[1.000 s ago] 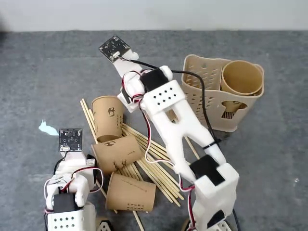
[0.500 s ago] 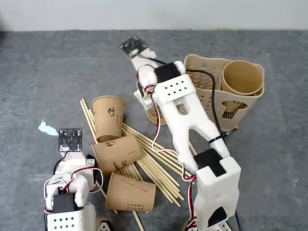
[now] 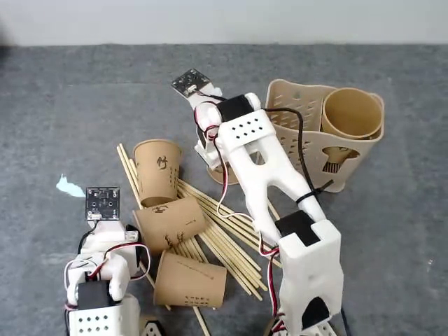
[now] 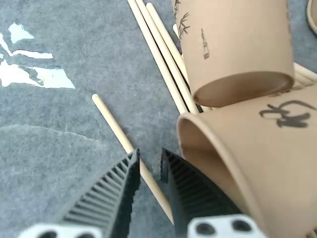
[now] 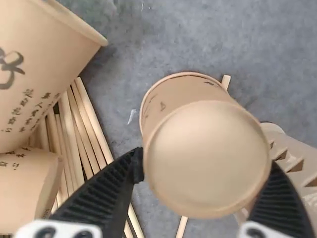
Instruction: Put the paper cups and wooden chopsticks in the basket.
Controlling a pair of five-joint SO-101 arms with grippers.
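Observation:
My right gripper (image 5: 203, 166) is closing on a paper cup (image 5: 205, 148), whose base faces the wrist camera. The cup stands just left of the beige basket (image 3: 308, 143), by the ends of the wooden chopsticks (image 3: 224, 234). Another cup (image 3: 352, 113) stands inside the basket. Three cups lie on their sides (image 3: 170, 222) (image 3: 190, 280) over the chopsticks. At the near left corner, my left gripper (image 4: 148, 166) is partly open and holds nothing. It hovers over a single chopstick (image 4: 116, 131) next to a lying cup (image 4: 247, 158).
A white scrap (image 3: 68, 186) is stuck to the grey table at the left. The right arm (image 3: 269, 182) stretches from the near edge over the chopstick pile. The left arm (image 3: 101, 280) stays folded at the near left corner.
The right arm has swung to the right, from above a lying cup to beside the basket, and then dropped slightly. The left arm has not moved.

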